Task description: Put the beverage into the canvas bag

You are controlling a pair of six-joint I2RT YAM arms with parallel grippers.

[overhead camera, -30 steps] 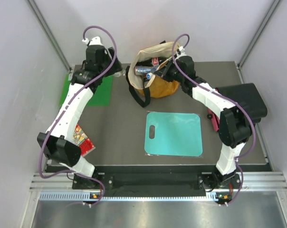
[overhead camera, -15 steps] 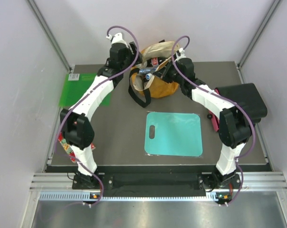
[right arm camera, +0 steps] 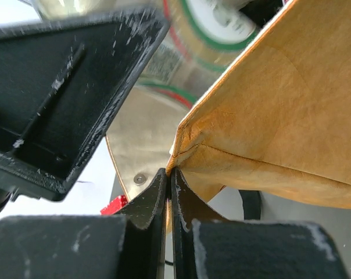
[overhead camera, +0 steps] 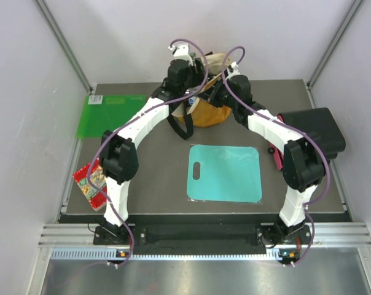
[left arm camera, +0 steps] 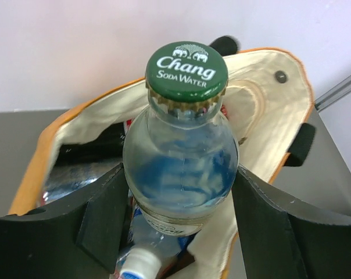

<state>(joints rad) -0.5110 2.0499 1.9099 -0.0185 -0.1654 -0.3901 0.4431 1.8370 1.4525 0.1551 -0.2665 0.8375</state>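
The beverage is a clear glass soda water bottle with a green cap. My left gripper is shut on its body and holds it over the open mouth of the mustard-yellow canvas bag, whose cream lining shows. A plastic bottle with a white cap and cans lie inside below it. In the top view my left gripper is above the bag at the table's back. My right gripper is shut on the bag's rim, also seen in the top view.
A teal cutting board lies mid-table. A green mat is at the back left, a red snack packet at the left edge, and a black case at the right. The bag's black strap hangs in front.
My left arm has swung right from above the green mat to over the bag's mouth, carrying the bottle. My right gripper has stayed on the bag's rim.
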